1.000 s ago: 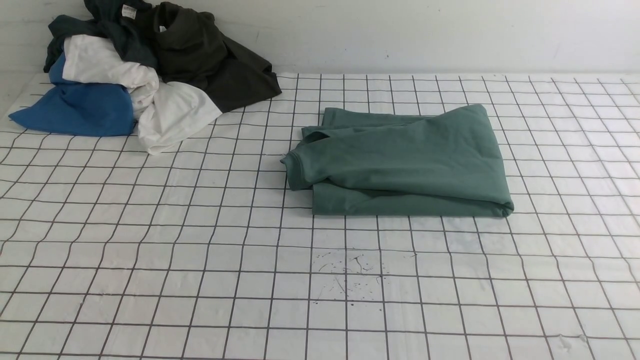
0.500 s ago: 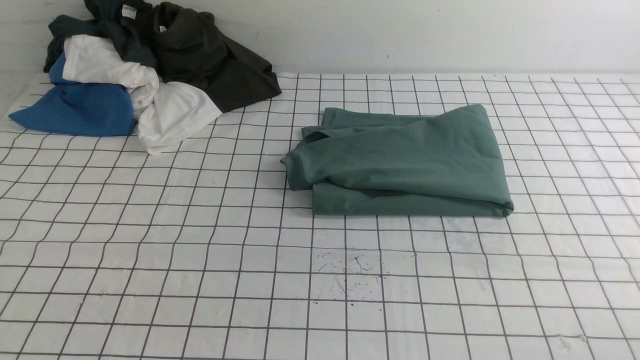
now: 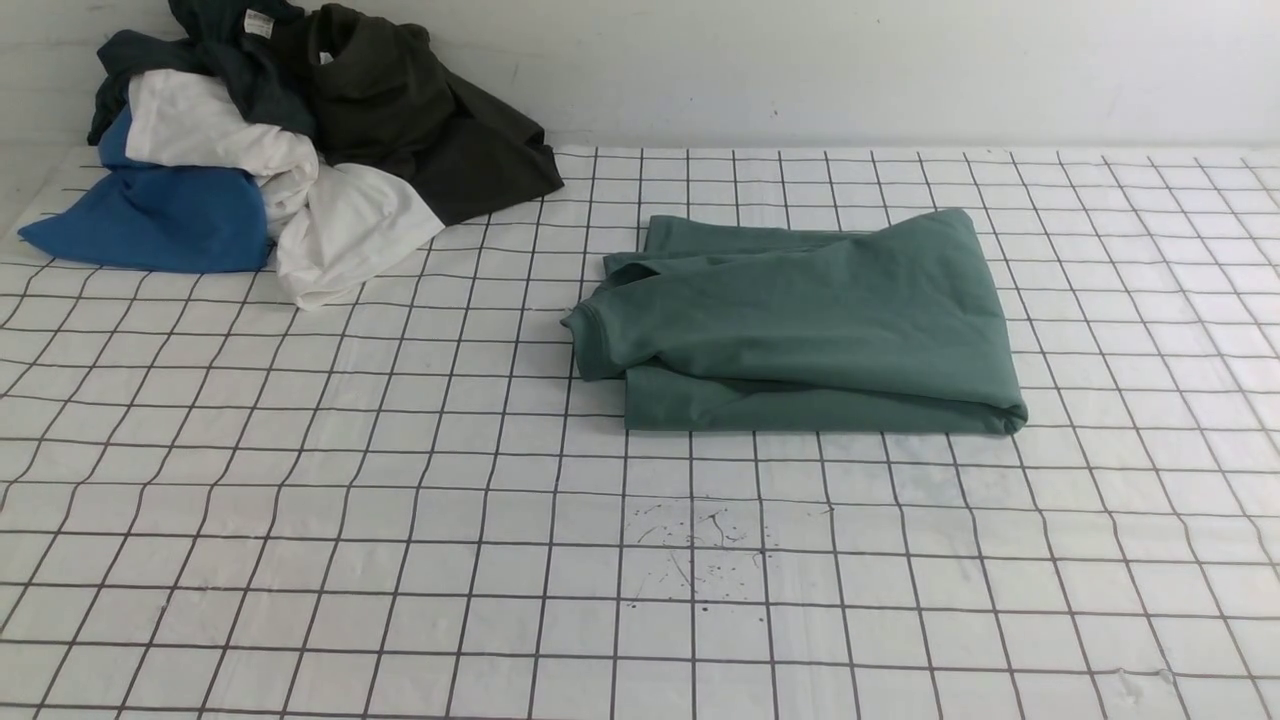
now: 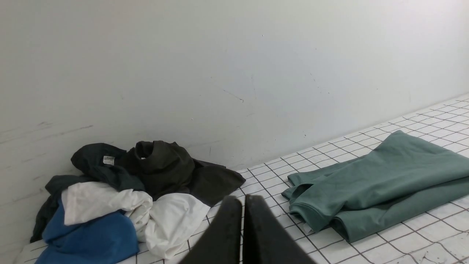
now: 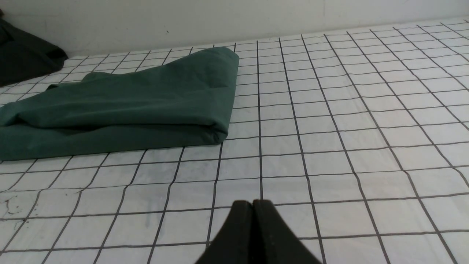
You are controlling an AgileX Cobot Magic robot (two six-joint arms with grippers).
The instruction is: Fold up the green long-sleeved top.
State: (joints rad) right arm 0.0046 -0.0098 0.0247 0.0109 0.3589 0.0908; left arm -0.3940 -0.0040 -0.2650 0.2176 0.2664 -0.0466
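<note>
The green long-sleeved top [image 3: 800, 320] lies folded into a thick rectangle slightly right of the table's middle, its ribbed edge turned toward the left. It also shows in the left wrist view [image 4: 373, 187] and the right wrist view [image 5: 124, 102]. Neither arm appears in the front view. My left gripper [image 4: 243, 200] is shut with nothing in it, well away from the top. My right gripper [image 5: 252, 204] is shut and empty too, held over bare grid cloth some way from the top's folded corner.
A heap of other clothes [image 3: 290, 140], dark green, white and bright blue, lies at the far left corner against the wall [image 3: 900, 60]. The white grid-lined cloth [image 3: 300, 500] covers the table, with small dark marks [image 3: 700, 545] near the front middle.
</note>
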